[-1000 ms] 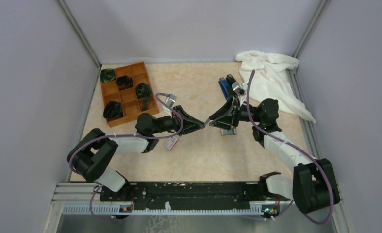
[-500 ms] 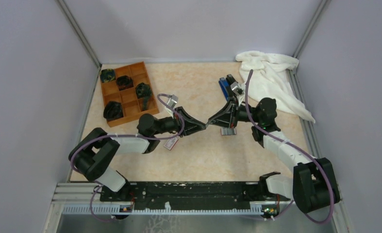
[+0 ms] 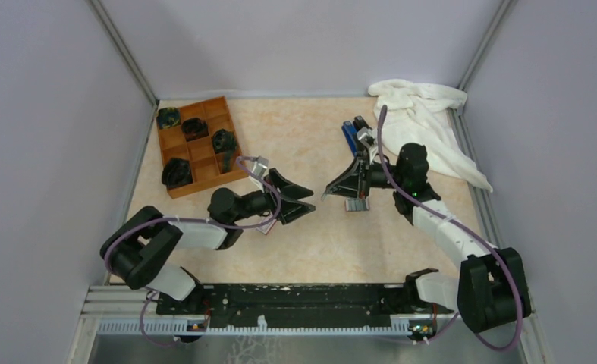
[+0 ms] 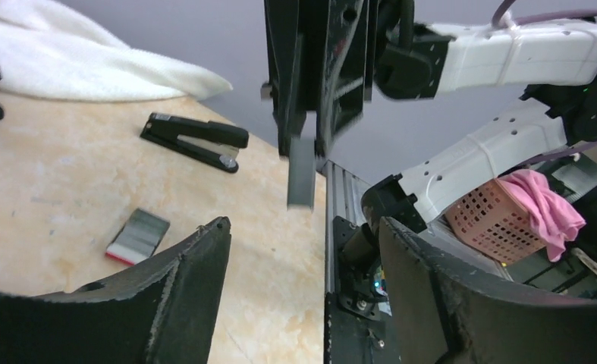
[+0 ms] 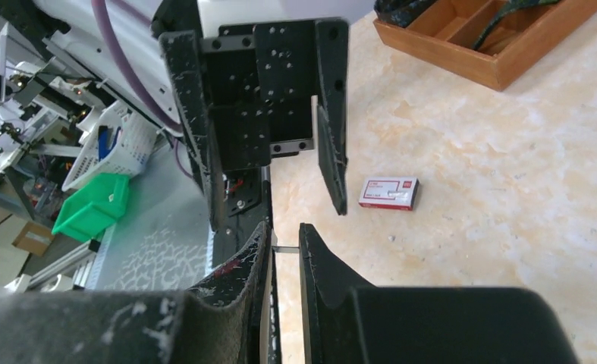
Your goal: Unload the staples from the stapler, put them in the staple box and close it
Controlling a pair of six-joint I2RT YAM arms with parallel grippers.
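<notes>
My right gripper (image 3: 328, 192) is shut on the staples (image 4: 301, 178), a short grey strip that hangs from its fingertips above the table. In the right wrist view only a thin metal edge of the staples (image 5: 286, 248) shows between the nearly closed jaws of that gripper (image 5: 285, 227). My left gripper (image 3: 311, 201) faces it a short way to the left, open and empty (image 4: 303, 224). The stapler (image 4: 196, 140), slim and black, lies closed on the table behind the right gripper. In the top view the right arm hides it.
A flat grey ridged piece with a red edge (image 3: 356, 205) lies under the right gripper. A white-and-red box (image 5: 388, 193) sits by the left gripper. A blue stapler (image 3: 349, 136), a white cloth (image 3: 428, 121) and a wooden tray (image 3: 175, 144) stand farther back.
The right gripper closed on the strip that the left gripper held. The left gripper then opened and drew back to the left, leaving the strip in the right gripper.
</notes>
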